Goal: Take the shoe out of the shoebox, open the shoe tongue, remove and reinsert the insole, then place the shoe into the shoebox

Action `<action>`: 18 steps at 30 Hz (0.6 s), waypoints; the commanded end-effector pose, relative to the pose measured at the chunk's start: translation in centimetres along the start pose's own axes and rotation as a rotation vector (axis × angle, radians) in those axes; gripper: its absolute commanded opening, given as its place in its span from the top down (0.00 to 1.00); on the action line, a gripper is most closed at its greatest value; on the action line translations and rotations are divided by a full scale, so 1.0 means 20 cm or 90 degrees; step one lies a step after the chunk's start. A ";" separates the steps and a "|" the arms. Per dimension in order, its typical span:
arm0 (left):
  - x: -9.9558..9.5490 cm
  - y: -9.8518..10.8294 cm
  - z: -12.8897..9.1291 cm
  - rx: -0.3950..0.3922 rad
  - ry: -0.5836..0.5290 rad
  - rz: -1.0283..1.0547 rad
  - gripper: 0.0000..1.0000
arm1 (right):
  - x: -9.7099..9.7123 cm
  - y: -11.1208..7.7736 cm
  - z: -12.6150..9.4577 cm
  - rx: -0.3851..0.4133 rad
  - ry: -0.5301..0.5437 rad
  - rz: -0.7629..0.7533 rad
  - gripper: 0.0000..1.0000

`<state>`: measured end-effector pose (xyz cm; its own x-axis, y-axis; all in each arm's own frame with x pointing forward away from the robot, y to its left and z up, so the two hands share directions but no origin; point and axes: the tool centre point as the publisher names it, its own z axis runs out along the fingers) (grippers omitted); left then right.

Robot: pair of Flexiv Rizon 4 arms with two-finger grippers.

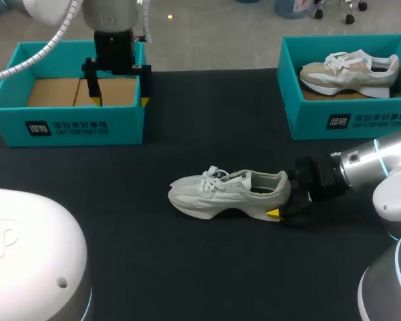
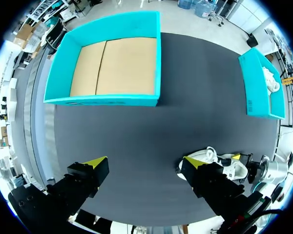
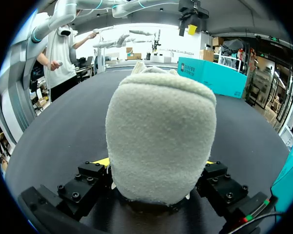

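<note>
A pale grey-white shoe (image 1: 230, 194) stands upright on the black table, toe to the left. My right gripper (image 1: 289, 204) is at its heel, one finger on each side of it. In the right wrist view the fuzzy heel (image 3: 161, 131) fills the gap between the fingers and touches both, so the right gripper (image 3: 156, 168) is shut on the shoe. My left gripper (image 1: 118, 99) hangs open over the empty teal shoebox (image 1: 67, 127) at the back left. The left wrist view looks down past the left gripper (image 2: 145, 163) at the box's cardboard floor (image 2: 112, 63); nothing is between the fingers.
A second teal shoebox (image 1: 347, 120) at the back right holds another pale shoe (image 1: 351, 70). Bare black table lies between the two boxes and in front of the standing shoe.
</note>
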<state>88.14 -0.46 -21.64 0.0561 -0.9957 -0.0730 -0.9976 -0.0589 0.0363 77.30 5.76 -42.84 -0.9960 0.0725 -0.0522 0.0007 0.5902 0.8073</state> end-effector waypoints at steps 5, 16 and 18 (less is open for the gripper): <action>0.19 0.11 0.02 0.018 -0.016 0.006 0.00 | 0.01 0.00 0.03 0.003 -0.001 0.000 1.00; 0.53 0.26 0.10 0.041 0.004 0.075 0.00 | 0.01 0.00 0.03 0.003 -0.001 0.000 1.00; 0.58 0.27 0.12 0.042 0.009 0.085 0.00 | 0.01 0.00 0.03 0.003 -0.001 0.000 1.00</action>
<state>83.33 -11.09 -23.78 -0.0734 -0.9960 -0.0512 -0.9970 0.0745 -0.0192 77.30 5.77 -42.84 -0.9960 0.0725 -0.0522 0.0007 0.5904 0.8071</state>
